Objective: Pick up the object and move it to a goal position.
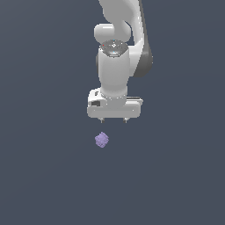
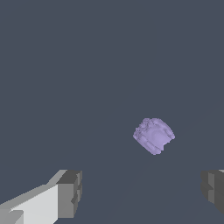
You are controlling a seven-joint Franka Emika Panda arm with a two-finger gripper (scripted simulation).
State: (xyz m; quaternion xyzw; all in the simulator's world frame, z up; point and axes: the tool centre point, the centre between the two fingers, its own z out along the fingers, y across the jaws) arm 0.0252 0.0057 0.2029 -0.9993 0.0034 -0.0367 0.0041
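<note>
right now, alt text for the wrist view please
A small lavender lump lies on a plain dark grey surface, untouched. The gripper is open, its two dark fingertips spread wide with the lump beyond the gap.

White arm (image 1: 115,66) hangs down from top of frame. Gripper (image 1: 114,120) above lavender lumpy object (image 1: 102,139), apart. Only 2 short fingertips visible. Background plain dark grey-blue.

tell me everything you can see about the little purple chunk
The purple chunk is a small, pale lavender lump, roughly cube-like with a bumpy, knobbly surface and a matte look. It sits alone on the plain dark grey ground, tilted rather than square-on. Nothing touches it: the white gripper is apart from it with jaws spread wide, and the chunk is far smaller than the gripper.
</note>
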